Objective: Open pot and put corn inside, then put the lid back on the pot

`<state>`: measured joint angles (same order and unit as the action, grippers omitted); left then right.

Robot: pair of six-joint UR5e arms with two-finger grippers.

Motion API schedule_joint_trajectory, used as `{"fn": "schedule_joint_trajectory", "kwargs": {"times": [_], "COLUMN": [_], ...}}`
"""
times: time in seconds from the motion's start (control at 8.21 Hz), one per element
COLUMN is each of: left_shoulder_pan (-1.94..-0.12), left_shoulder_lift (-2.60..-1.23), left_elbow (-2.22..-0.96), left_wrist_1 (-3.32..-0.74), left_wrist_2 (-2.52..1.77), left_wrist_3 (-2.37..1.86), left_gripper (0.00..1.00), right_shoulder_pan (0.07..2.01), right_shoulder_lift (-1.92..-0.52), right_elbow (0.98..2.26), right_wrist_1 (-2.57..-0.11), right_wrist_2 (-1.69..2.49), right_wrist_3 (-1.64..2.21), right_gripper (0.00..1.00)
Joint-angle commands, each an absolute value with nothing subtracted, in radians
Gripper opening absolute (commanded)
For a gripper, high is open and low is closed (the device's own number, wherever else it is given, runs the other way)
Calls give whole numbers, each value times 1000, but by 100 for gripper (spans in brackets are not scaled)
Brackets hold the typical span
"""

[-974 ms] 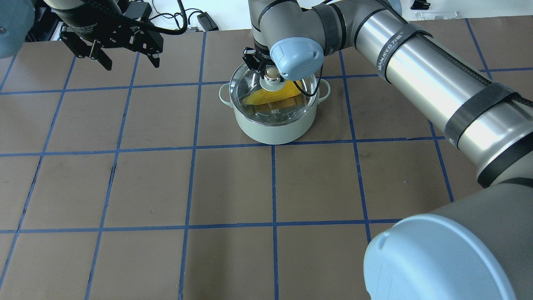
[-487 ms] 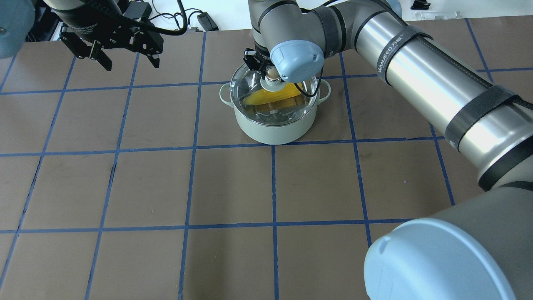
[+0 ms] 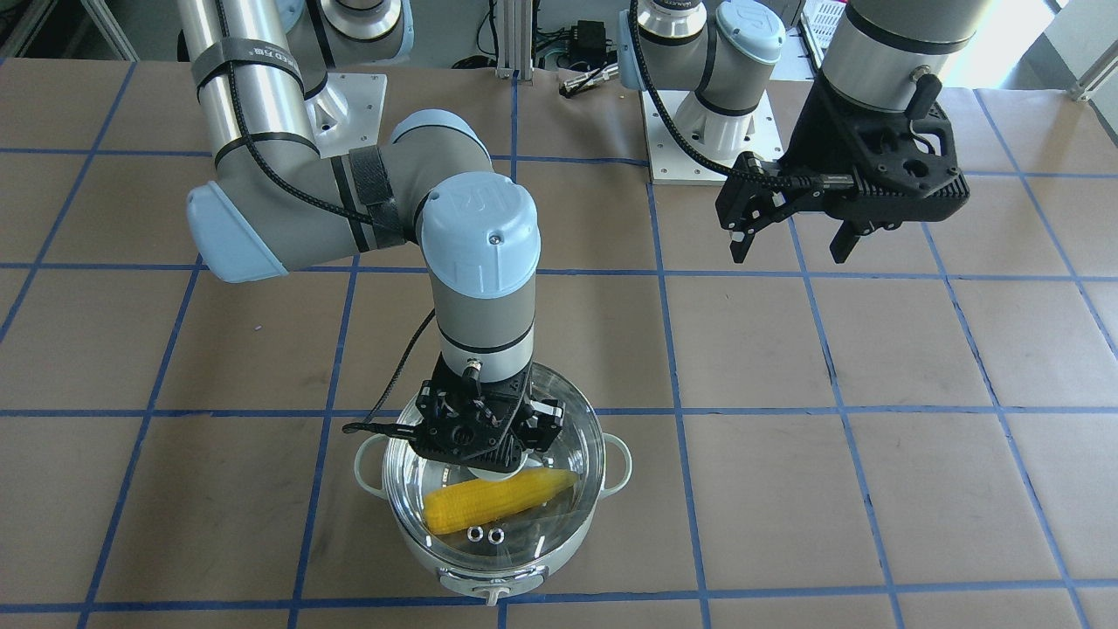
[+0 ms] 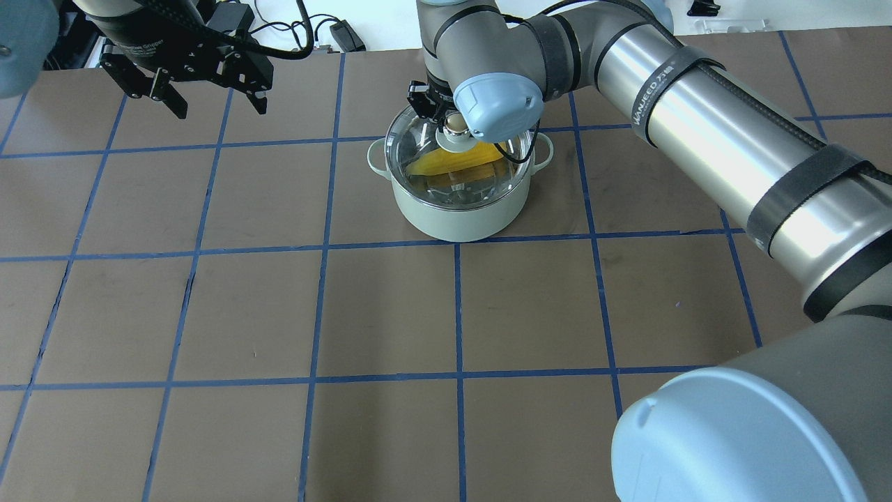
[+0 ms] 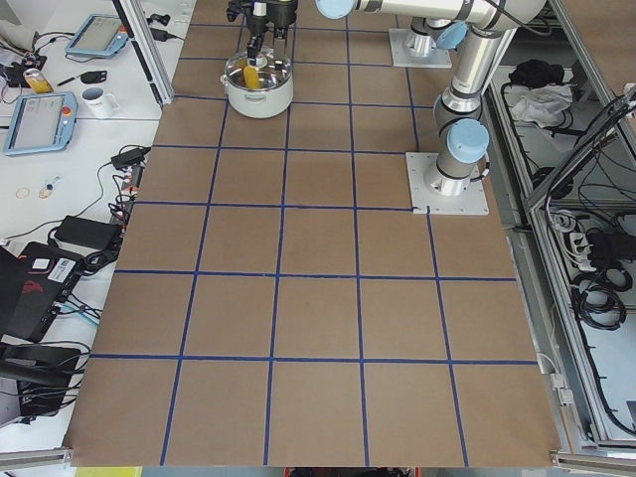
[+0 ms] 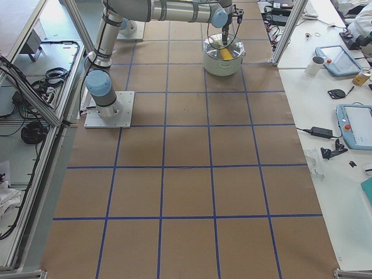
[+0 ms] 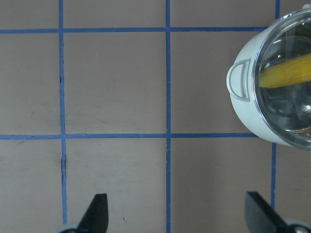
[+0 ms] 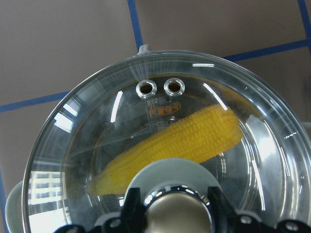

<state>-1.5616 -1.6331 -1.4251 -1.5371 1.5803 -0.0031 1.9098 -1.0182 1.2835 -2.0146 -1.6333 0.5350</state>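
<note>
The mint-green pot [image 3: 489, 572] [image 4: 453, 219] stands on the table with the clear glass lid [image 3: 576, 445] [image 8: 87, 145] seated on its rim. Through the glass the yellow corn [image 3: 498, 502] [image 8: 184, 141] lies slantwise inside. My right gripper [image 3: 491, 461] [image 8: 176, 208] points straight down over the lid's centre, and its fingers press on both sides of the gold-beige knob [image 4: 456, 123]. My left gripper [image 3: 790, 245] [image 4: 216, 108] [image 7: 177, 218] hangs open and empty above the table, well off to the pot's side.
Brown table sheets carry a blue tape grid. The two arm bases [image 3: 707, 131] sit on white plates at the robot's edge. Tablets and a mug [image 6: 317, 64] lie on the side bench beyond the frame post.
The right arm's elbow and forearm have shifted slightly, while the gripper stays on the knob. Pot, lid, corn and left arm are where they were.
</note>
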Motion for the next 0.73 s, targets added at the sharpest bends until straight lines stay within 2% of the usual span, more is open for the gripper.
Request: {"fn": "schedule_joint_trajectory", "kwargs": {"times": [0.0,0.61], "left_shoulder_pan": [-1562,-1560], "left_shoulder_lift": [-1632,-1634], "left_elbow": [-1424,-1425], "left_wrist_1": [-1537,-1537], "left_wrist_2": [1578,1578], "left_wrist_3": [-3,-3], "left_gripper": [100,100], "right_shoulder_pan": [1910,1910], "right_shoulder_lift": [-1020,-1029], "right_elbow": [1281,1281], "right_wrist_1": [-2016,-2028], "right_wrist_2": [-1634,-1641], "right_wrist_3": [541,535], "right_gripper": [27,26]}}
